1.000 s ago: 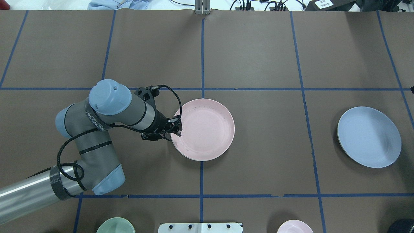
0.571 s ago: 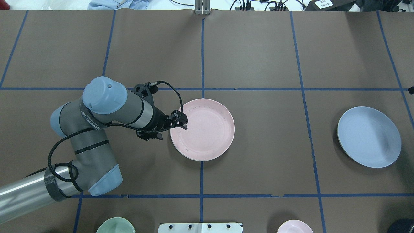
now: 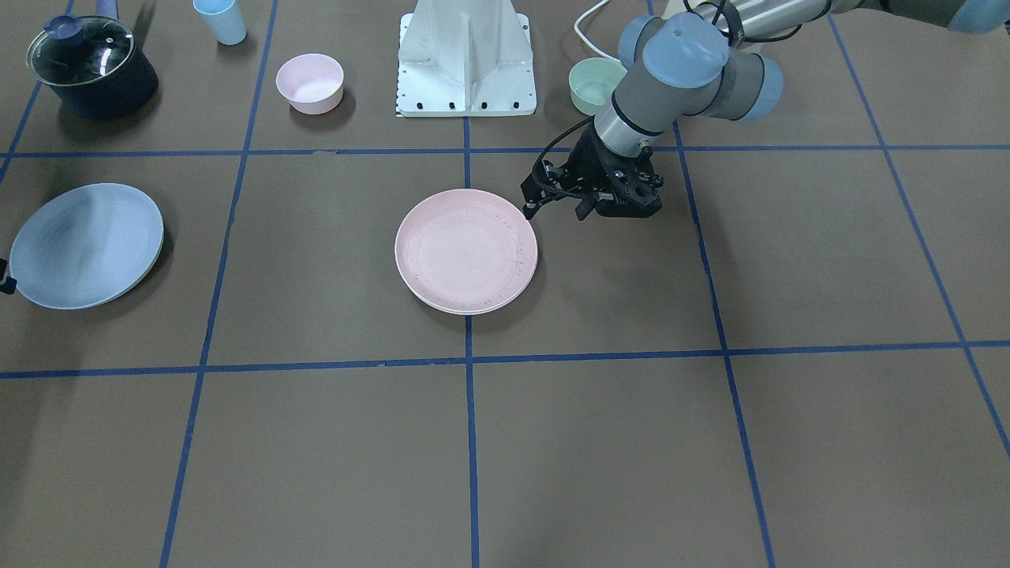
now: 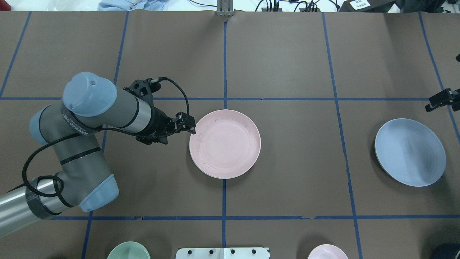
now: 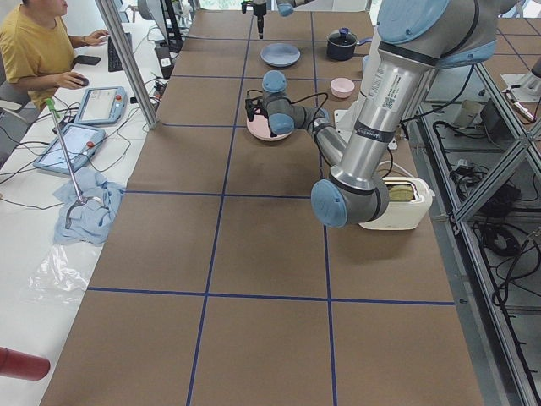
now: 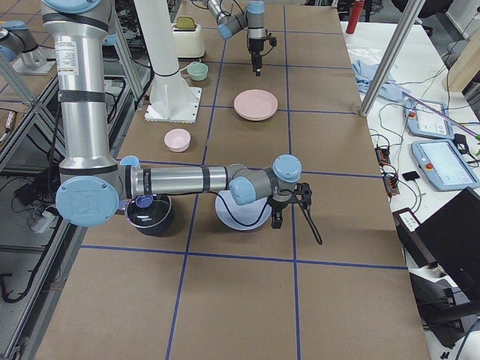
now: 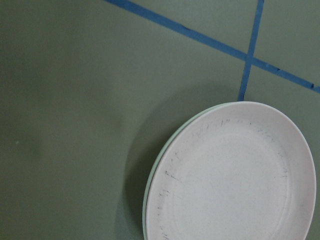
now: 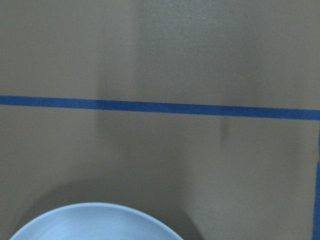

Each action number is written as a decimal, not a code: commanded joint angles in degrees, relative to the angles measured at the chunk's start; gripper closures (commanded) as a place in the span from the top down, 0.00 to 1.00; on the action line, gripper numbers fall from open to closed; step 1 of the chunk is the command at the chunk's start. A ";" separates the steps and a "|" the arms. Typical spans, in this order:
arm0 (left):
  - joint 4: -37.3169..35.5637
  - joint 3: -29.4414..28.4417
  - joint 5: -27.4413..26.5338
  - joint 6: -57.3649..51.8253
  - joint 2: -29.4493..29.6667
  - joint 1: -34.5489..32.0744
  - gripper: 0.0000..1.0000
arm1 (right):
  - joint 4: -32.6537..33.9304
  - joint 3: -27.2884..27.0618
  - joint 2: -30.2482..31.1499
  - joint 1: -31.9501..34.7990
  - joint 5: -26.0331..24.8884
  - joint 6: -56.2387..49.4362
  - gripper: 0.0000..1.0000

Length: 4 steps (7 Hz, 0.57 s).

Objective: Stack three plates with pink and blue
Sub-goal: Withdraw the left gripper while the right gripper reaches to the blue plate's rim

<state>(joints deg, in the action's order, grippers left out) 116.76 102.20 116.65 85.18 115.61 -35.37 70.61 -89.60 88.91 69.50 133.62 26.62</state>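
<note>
The left gripper hangs just beside the pink plate, off its rim on the robot's left side. It holds nothing, and its jaws are wide apart. A low swing from here could clip that rim and slide the pink plate off the cream plate beneath it.

The blue plate lies well apart from the pink plate, on the robot's right side. The right gripper is out there too, jaws wide open. A thin rim pinch may slip in carrying, or the plate may land off-centre.

The left wrist angles down toward the pink plate, with the elbow folded back behind it.
</note>
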 commanded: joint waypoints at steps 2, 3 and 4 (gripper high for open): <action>-0.13 2.03 0.16 -6.52 -3.46 -3.74 1.00 | -10.21 0.21 5.21 -4.55 -2.75 4.84 0.97; -0.04 2.03 0.16 -6.43 -3.47 -3.74 1.00 | -10.23 0.39 5.66 -4.64 -2.83 4.49 0.94; -0.13 2.47 0.16 -6.43 -3.47 -3.74 1.00 | -10.23 1.43 5.84 -4.90 -2.57 4.32 0.93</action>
<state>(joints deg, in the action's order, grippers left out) 116.68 104.23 116.80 78.92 112.27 -39.01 60.74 -89.04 94.24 64.93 130.90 31.14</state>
